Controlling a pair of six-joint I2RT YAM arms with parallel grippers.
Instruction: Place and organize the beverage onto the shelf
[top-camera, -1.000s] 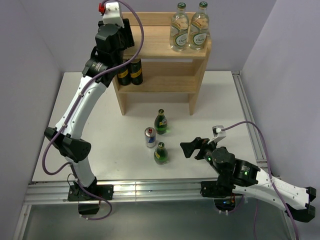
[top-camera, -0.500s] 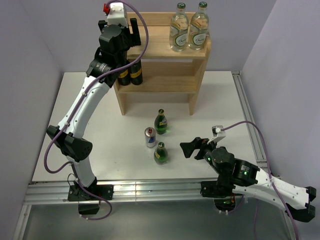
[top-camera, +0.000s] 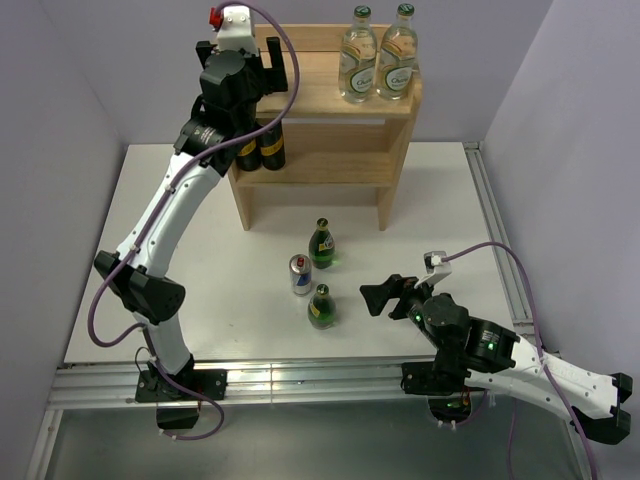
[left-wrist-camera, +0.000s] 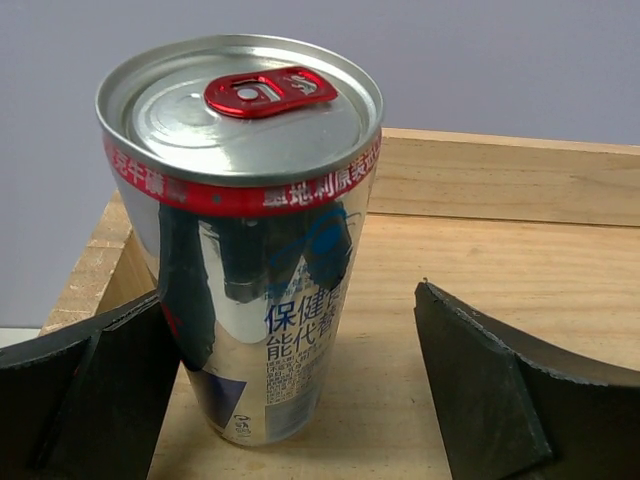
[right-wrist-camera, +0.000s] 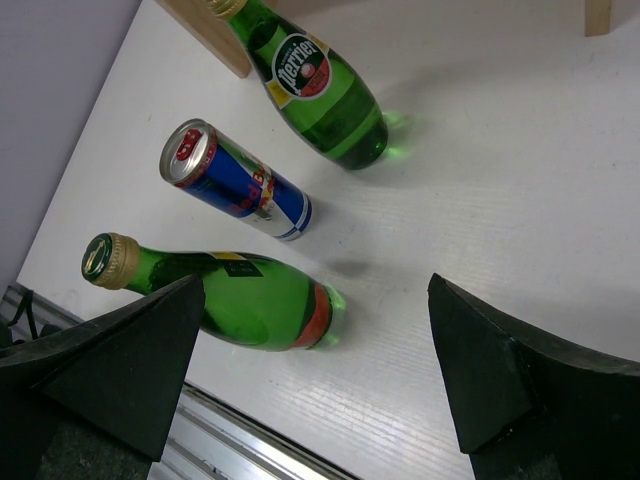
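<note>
A silver-and-blue can (left-wrist-camera: 240, 240) with a red tab stands upright on the wooden shelf's (left-wrist-camera: 520, 260) top, near its left edge. My left gripper (left-wrist-camera: 290, 300) is open around it, and there is a gap on the right side. From above, the left gripper (top-camera: 262, 62) hides that can. Two clear bottles (top-camera: 378, 55) stand at the top's right on the shelf (top-camera: 330, 95). On the table stand two green bottles (top-camera: 321, 244) (top-camera: 320, 307) and a second can (top-camera: 300, 274). My right gripper (top-camera: 383, 297) is open, just right of them, facing the nearer green bottle (right-wrist-camera: 230, 295).
Two dark cans (top-camera: 260, 145) stand on the shelf's lower tier at the left. The white table (top-camera: 200, 250) is walled on the left, back and right. A metal rail (top-camera: 300, 378) runs along the near edge by the arm bases.
My left gripper has opened and let go of the can, which now stands on the shelf top. The left wrist shifted slightly right. The right arm has not moved.
</note>
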